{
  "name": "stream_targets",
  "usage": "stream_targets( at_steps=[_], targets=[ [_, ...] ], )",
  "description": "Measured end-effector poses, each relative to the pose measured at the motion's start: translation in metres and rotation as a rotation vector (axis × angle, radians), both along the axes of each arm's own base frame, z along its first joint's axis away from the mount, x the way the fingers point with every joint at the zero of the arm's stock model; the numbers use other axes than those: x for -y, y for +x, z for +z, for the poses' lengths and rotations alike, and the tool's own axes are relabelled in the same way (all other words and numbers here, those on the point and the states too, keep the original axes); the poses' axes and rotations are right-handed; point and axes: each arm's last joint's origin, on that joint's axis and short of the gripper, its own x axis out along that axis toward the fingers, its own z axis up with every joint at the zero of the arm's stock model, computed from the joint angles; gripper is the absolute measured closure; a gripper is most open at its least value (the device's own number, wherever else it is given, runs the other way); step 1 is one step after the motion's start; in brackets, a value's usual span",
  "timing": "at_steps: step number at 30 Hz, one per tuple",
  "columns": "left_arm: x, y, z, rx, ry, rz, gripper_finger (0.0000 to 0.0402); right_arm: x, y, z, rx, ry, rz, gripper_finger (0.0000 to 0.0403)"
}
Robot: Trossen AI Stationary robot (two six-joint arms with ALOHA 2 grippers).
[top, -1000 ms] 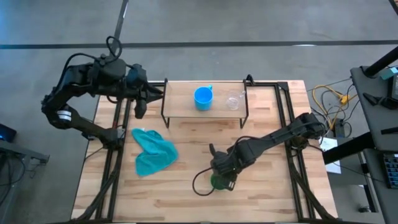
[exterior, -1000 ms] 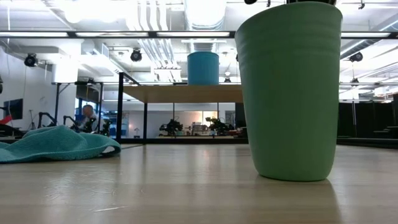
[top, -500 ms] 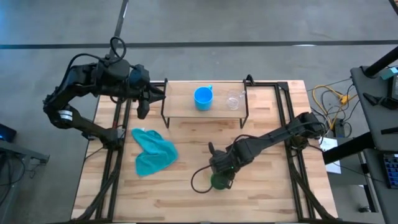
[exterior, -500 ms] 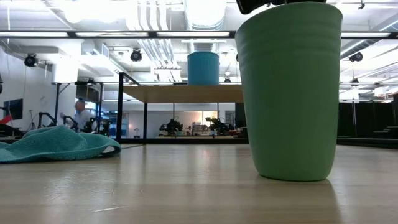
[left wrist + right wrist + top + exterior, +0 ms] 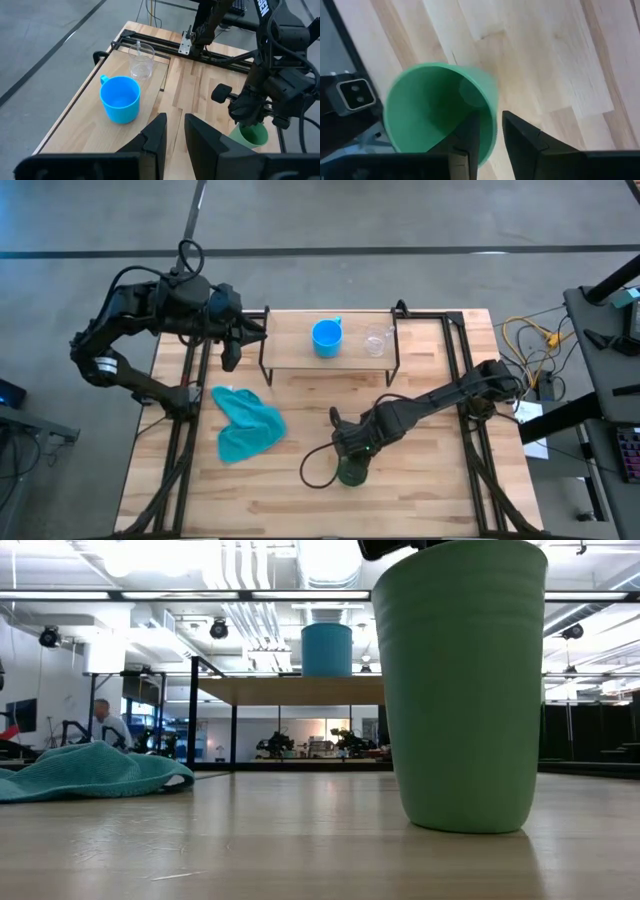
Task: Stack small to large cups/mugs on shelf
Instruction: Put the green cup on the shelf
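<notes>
The green cup stands upright on its base on the tabletop, near the near edge. My right gripper is right above it, closing on its wall. The blue cup with a handle and the clear glass cup stand side by side on the light-wood shelf at the table's far side. My left gripper waits off the shelf's left end. Its fingers are a narrow gap apart and hold nothing. My right gripper has the green cup's rim between its fingers, one finger inside the cup and the other outside. It comes from above, pointing down. The cup is upright with its base on the table.
A teal cloth lies crumpled on the table's left half. The right arm's cable loops beside the green cup. Black rails run along the table's left and right sides. A person shows far off in the room behind.
My right gripper has moved a little toward the table's left and down over the green cup. In the low view the cup has slid slightly along the table with it and stayed upright.
</notes>
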Motion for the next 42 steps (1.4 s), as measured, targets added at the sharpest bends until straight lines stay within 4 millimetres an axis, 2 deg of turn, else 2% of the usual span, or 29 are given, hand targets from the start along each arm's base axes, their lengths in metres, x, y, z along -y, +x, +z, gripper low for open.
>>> stream_targets(
  at_steps=[9, 14, 19, 28, 33, 38, 42],
  targets=[
    [0.0, 0.0, 0.0, -0.001, 0.0, 0.0, 0.0347, 0.002, -0.004, -0.019, -0.037, -0.014, -0.001, 0.0323],
    [0.0, 0.0, 0.0, -0.001, 0.0, 0.0, 0.0347, 0.002, -0.001, -0.019, -0.007, -0.003, -0.004, 0.0347],
    [0.0, 0.003, -0.001, -0.007, -0.006, 0.002, 0.0347, 0.006, 0.003, -0.019, 0.034, -0.036, -0.023, 0.0386],
    [-0.002, 0.02, -0.013, -0.091, -0.018, 0.002, 0.0347, 0.036, 0.018, -0.014, 0.112, -0.073, -0.124, 0.0393],
    [-0.004, 0.034, -0.033, -0.277, -0.045, 0.006, 0.0347, 0.056, 0.031, 0.012, 0.207, -0.07, -0.137, 0.0393],
    [-0.006, 0.05, -0.042, -0.302, -0.122, 0.066, 0.0347, 0.07, 0.043, 0.051, 0.346, -0.114, -0.117, 0.0394],
    [-0.007, 0.06, -0.047, -0.319, -0.133, 0.076, 0.0347, 0.08, 0.041, 0.079, 0.379, -0.206, -0.14, 0.0394]
  ],
)
